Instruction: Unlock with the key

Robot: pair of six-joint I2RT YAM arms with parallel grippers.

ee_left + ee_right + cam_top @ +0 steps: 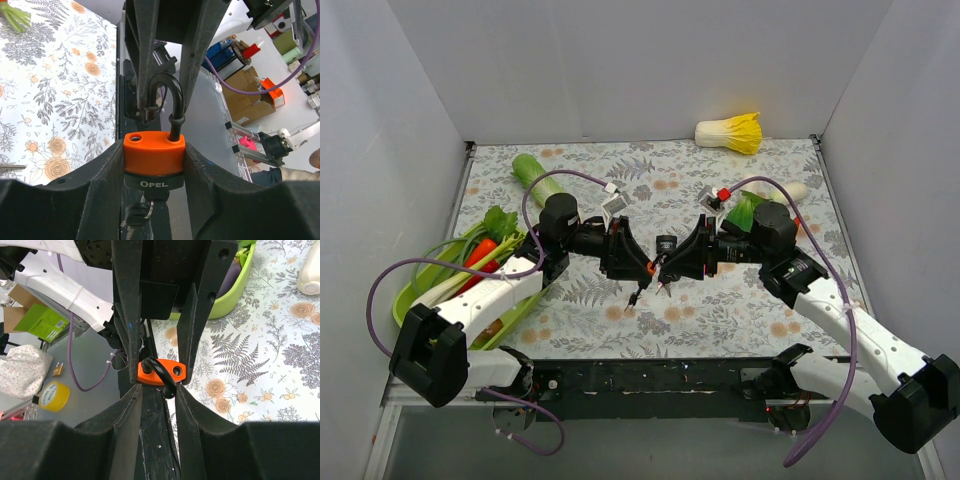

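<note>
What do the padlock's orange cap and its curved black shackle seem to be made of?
Orange padlock cap: probably moulded plastic, smooth and matt, with rounded edges. Curved black shackle: likely metal under a glossy black coating, judging by its highlights; the core is not visible.

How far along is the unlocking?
Done, apparently: the padlock in the left gripper has one shackle leg lifted clear of its hole. In hand: the right gripper is part open around the shackle. Left: probably only swinging it fully open; the key below is barely visible.
</note>
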